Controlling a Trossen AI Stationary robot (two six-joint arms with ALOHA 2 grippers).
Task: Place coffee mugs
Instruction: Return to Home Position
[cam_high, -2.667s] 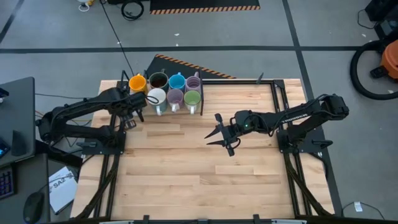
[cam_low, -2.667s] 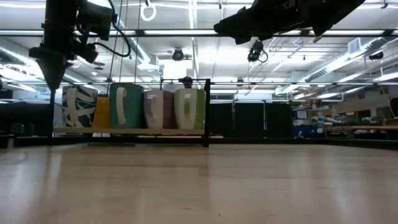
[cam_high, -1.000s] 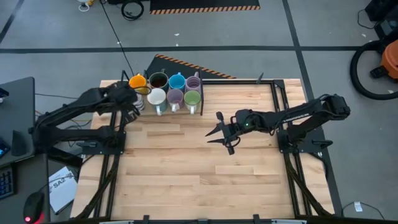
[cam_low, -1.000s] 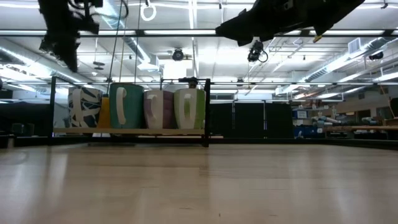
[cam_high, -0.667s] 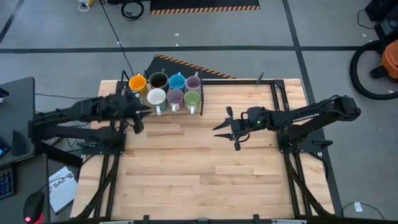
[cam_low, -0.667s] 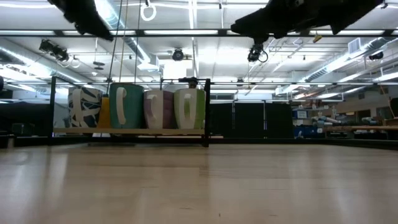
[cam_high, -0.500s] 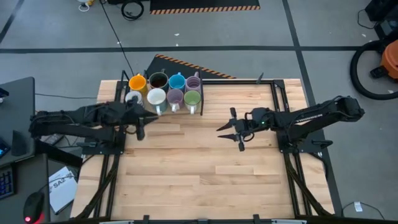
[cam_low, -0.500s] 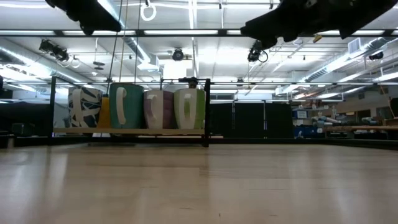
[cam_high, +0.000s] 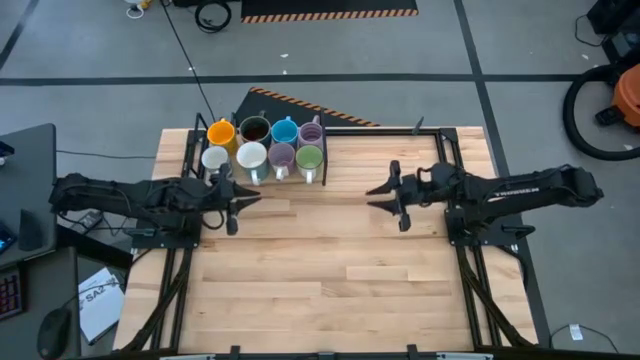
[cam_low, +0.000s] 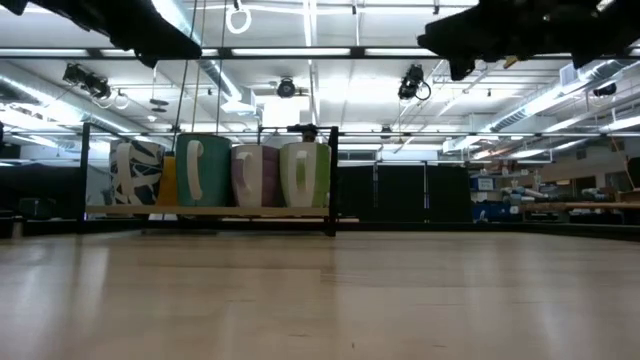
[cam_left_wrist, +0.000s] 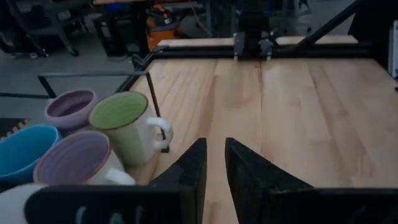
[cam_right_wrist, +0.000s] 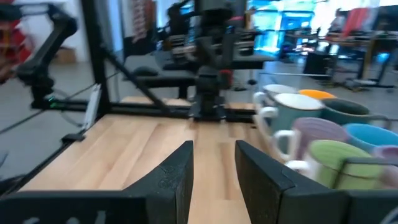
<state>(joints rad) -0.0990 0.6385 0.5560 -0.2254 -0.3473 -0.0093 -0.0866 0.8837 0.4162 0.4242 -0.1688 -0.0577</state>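
Orange mug (cam_high: 221, 133): whole overhead, sliver in low view.

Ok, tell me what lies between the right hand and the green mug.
In the high view, only the shelf's dark end frame beside the green mug, then bare table up to the open right hand.

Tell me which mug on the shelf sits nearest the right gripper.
The green mug, the only green one, at the shelf's end toward the right gripper, beside a lilac mug.
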